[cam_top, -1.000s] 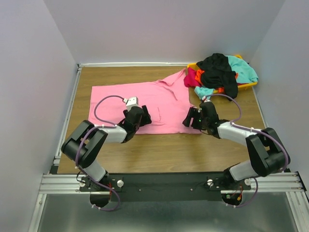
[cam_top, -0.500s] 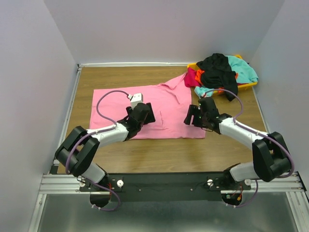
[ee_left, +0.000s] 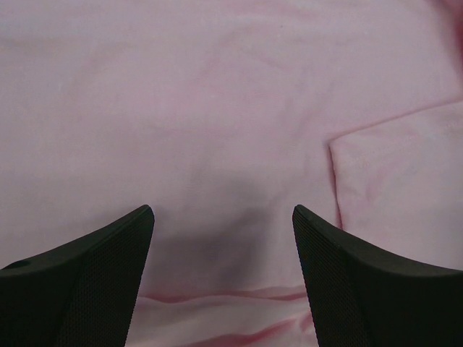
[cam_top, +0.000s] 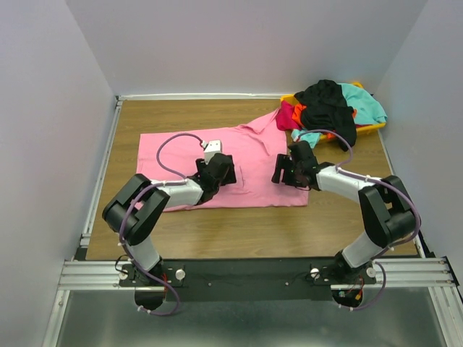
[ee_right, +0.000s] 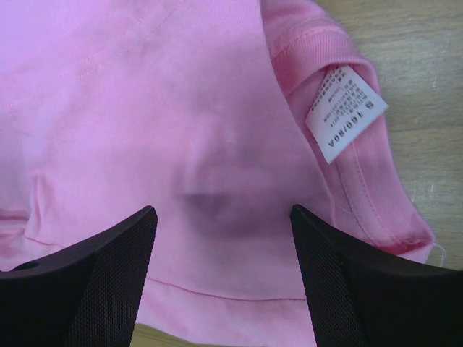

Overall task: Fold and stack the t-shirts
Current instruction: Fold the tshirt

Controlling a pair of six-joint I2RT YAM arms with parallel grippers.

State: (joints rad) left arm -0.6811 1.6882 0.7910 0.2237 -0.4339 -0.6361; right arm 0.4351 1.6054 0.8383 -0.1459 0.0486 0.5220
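Wooden table [cam_top: 217,228], plain grey walls.

Pink t-shirt [cam_top: 170,155]: spread flat beneath both claws and seemingly part-folded. Its neck label [ee_right: 346,112] shows just right of the right claw [cam_top: 283,172].

Left claw [cam_top: 224,172]: fingers apart, low over the cloth, holding nothing.

Right claw: likewise apart and empty.

Heap of t-shirts [cam_top: 329,101]: unfolded, in the yellow bin [cam_top: 372,128] beyond the right claw.

Progress, as judged: early, with no stack begun.

Unclear: the number of shirts in the heap, and whether the fingertips touch the cloth.

Tool [ee_right: 222,211], fingers apart, over pink t-shirt [ee_right: 130,94] with white label [ee_right: 346,110].
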